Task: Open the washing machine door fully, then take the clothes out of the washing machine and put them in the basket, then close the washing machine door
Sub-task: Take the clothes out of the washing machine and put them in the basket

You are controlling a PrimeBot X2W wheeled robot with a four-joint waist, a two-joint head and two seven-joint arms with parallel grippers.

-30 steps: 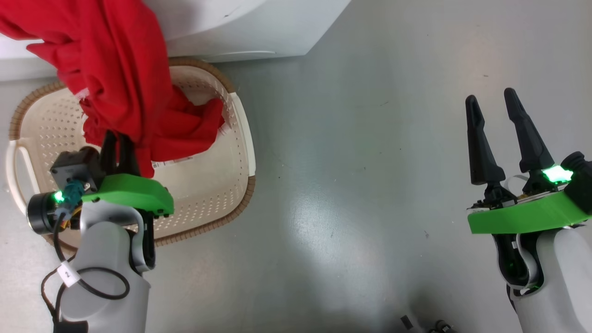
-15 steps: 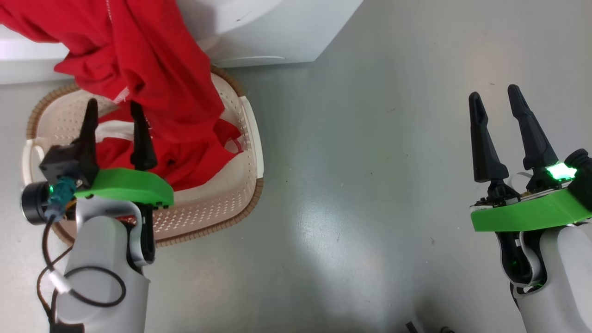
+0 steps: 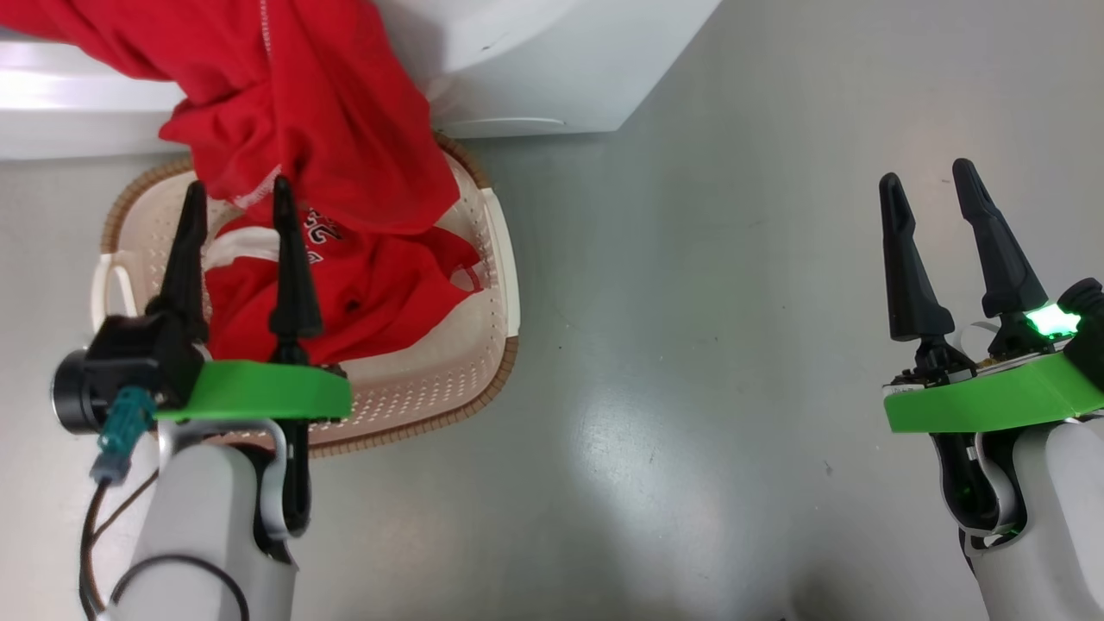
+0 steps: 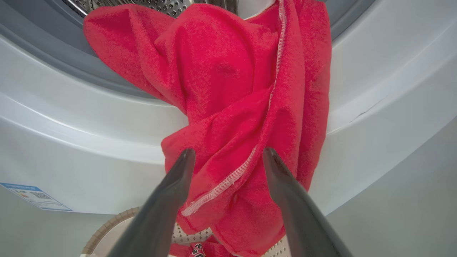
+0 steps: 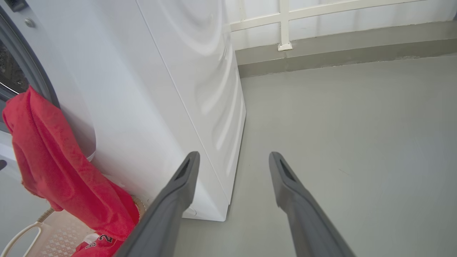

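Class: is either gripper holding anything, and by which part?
Nothing is held. Left gripper and right gripper are open; the clothes hang from the washing machine into the basket.

A plain laundry corner, whether in a home or a test room cannot be told.
A big white front-loading washing machine (image 5: 171,89) stands on a smooth grey floor (image 3: 690,302). Red clothes (image 3: 345,129) trail from its perforated steel drum (image 4: 164,4) into a cream perforated laundry basket (image 3: 431,379) on the floor against its front. Beyond runs a grey skirting (image 5: 339,53) under a pale wall with a white frame (image 5: 284,25).
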